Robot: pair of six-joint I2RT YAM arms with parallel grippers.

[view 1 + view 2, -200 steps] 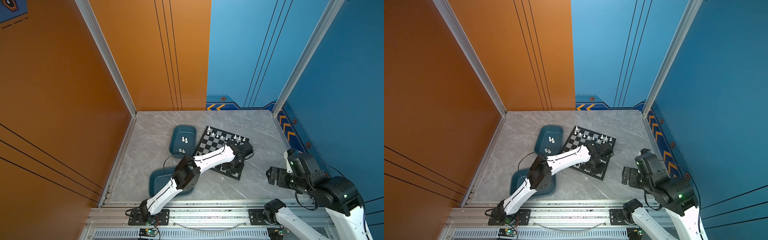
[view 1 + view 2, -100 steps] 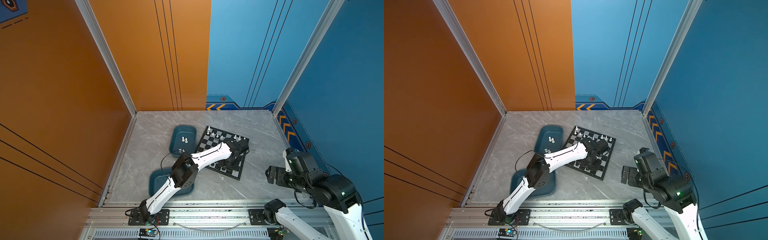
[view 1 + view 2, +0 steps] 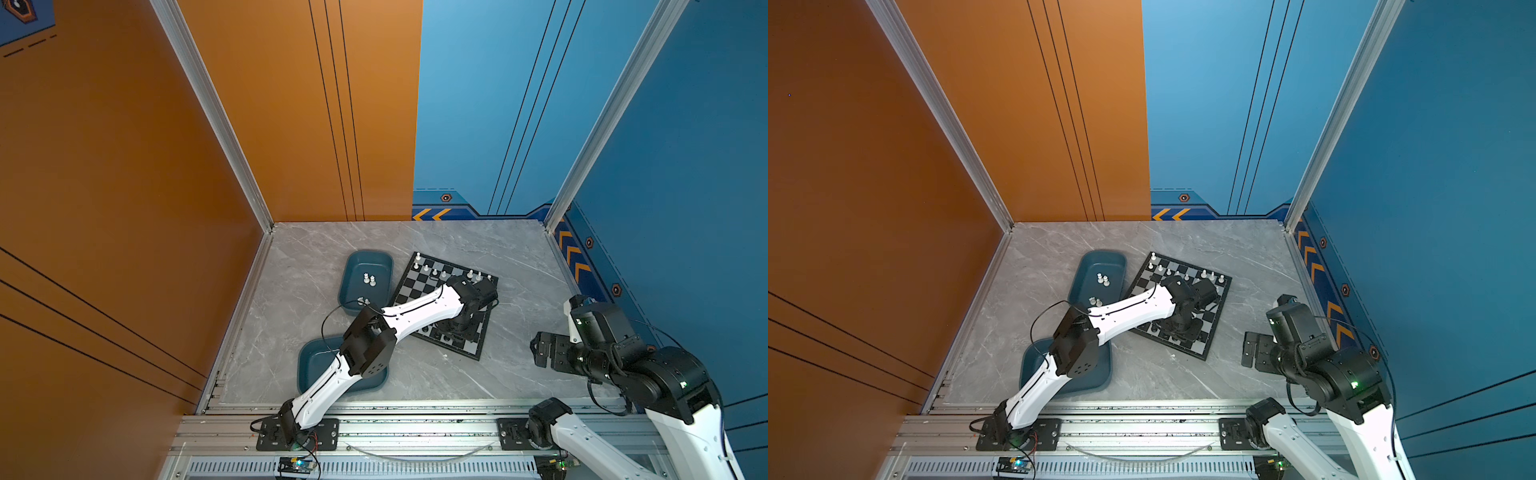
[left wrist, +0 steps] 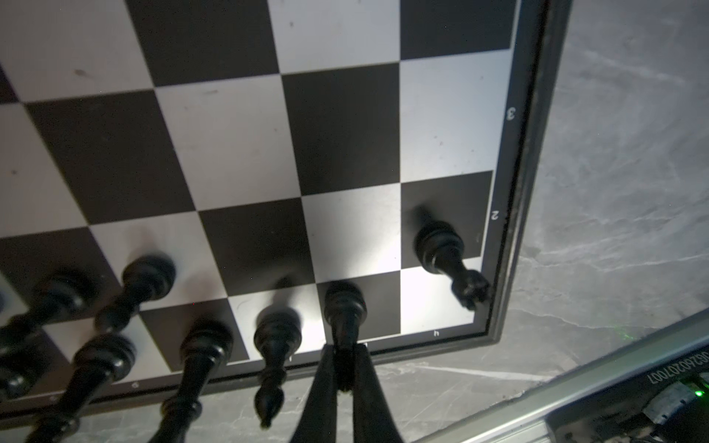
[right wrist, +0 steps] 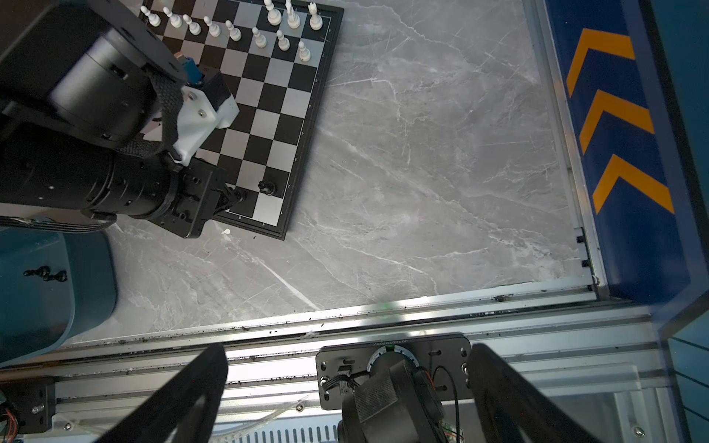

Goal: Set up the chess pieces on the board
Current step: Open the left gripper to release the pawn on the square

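Chess pieces [image 5: 261, 38] stand at two opposite ends of the board [image 5: 268, 115], which lies skewed on the grey table [image 5: 422, 172]. The white ranks [image 3: 435, 272] partly fill the far rows and the black ranks [image 4: 145, 276] the edge nearest the arm bases. We see the left gripper [image 4: 345, 356] pinching the top of one black piece [image 4: 344, 307], upright over a black square in the edge row, just beside the white corner square. Another black piece [image 4: 441, 245] stands on the next row's edge square. The right gripper [image 5: 347, 351] is spread wide with nothing between its fingers, above the front rail [image 5: 498, 318] and well apart from the board. The far teal tray [image 3: 376, 264] holds a few white spares [image 3: 369, 279]. The near teal tray [image 3: 309, 365], partly under the left arm, holds black spares [image 5: 46, 274].
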